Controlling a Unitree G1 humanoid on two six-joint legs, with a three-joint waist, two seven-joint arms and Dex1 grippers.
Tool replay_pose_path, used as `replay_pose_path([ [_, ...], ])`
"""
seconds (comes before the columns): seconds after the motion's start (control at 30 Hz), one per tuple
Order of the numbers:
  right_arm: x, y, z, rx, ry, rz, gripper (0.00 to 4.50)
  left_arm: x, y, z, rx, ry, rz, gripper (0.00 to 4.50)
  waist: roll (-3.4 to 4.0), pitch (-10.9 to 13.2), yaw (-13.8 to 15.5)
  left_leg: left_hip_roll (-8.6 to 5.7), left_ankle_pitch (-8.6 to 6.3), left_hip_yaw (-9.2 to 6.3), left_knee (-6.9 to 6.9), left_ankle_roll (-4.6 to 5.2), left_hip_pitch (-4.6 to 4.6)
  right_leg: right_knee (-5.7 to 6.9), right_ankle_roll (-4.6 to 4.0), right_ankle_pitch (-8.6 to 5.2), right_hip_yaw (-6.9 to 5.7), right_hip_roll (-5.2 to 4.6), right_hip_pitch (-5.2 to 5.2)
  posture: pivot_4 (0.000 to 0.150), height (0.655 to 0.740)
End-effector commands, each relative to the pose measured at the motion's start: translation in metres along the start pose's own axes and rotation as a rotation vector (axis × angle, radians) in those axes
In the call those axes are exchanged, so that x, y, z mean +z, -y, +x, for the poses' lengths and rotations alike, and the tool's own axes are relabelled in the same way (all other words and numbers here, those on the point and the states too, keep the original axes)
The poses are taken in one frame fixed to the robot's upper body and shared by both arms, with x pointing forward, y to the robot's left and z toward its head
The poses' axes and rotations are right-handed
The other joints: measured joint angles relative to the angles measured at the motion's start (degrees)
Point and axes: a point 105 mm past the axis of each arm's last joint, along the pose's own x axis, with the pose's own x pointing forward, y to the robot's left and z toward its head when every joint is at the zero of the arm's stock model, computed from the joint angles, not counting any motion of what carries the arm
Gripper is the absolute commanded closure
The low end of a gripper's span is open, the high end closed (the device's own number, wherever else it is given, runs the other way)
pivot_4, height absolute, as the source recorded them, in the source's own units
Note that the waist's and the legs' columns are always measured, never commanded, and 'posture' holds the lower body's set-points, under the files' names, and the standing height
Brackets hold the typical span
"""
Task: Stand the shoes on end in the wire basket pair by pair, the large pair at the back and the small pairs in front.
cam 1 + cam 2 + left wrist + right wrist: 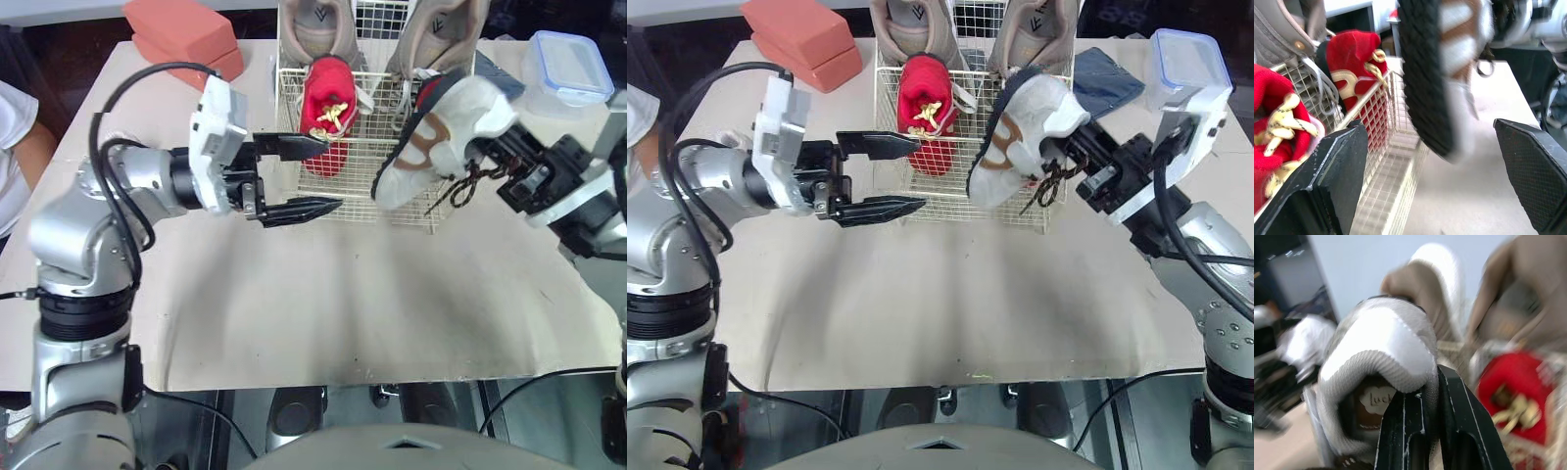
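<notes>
A white wire basket (364,199) stands at the table's far middle. Two large beige shoes (318,24) (437,34) stand on end at its back. A small red shoe (328,113) stands in the front left, and a second red shoe (428,90) peeks out behind the shoe I hold. My right gripper (1422,396) is shut on the heel collar of a white and brown shoe (441,137), which hangs tilted, toe down, over the basket's front right corner. My left gripper (329,176) is open just in front of the basket's left half, holding nothing.
Two red-orange blocks (186,34) lie at the far left of the table. A clear box with a blue lid (568,64) and a folded dark blue cloth (1102,80) sit at the far right. A person's sleeve (15,117) shows at the left edge.
</notes>
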Motion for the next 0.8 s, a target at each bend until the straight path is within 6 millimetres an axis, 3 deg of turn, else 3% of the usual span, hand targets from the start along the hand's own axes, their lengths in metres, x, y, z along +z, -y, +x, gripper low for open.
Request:
replay_pose_path([
  [0.03,0.022,-0.004,0.001,-0.047,0.086,-0.135,4.5,0.012,0.006,-0.004,-0.01,-0.017,0.035,0.05,0.0,0.0,0.03,0.0,0.0,0.01,0.0,0.0,0.0,0.0,0.0,0.0,0.0,0.0,0.0,0.15,0.686],
  [0.17,0.018,-0.003,0.007,-0.113,0.064,-0.281,4.5,0.01,0.008,-0.004,-0.01,-0.051,0.032,0.05,0.0,0.0,-0.02,0.0,0.0,0.01,-0.01,0.0,-0.01,-0.01,0.01,-0.01,0.01,0.0,-0.01,0.15,0.686],
  [0.3,-0.014,-0.001,0.004,-0.158,-0.108,-0.44,4.5,0.009,0.008,-0.002,-0.004,-0.064,0.032,0.05,-0.07,-0.04,0.01,-0.01,0.0,0.02,-0.03,0.0,-0.01,-0.02,0.02,-0.02,0.02,0.0,-0.02,0.15,0.686],
  [0.43,-0.049,-0.004,-0.005,-0.169,-0.261,-0.368,4.5,0.01,0.01,0.0,-0.004,-0.065,0.03,0.05,-0.11,-0.05,0.0,0.0,0.0,0.02,-0.02,0.0,-0.02,-0.02,0.03,-0.02,0.02,-0.02,-0.02,0.15,0.686],
  [0.63,-0.067,0.013,-0.015,-0.339,-0.321,-0.24,4.5,0.008,0.01,0.0,0.01,-0.077,0.029,0.05,-0.16,-0.08,-0.02,0.0,0.0,-0.01,-0.03,-0.01,-0.01,-0.02,0.03,-0.03,0.01,0.02,-0.02,0.15,0.686],
  [0.8,-0.065,0.019,-0.014,-0.43,-0.269,-0.123,4.5,0.008,0.009,0.0,0.015,-0.077,0.028,0.05,-0.23,-0.13,-0.03,0.0,0.0,-0.01,-0.02,-0.01,0.01,0.0,0.03,-0.03,0.01,0.01,0.0,0.15,0.686],
])
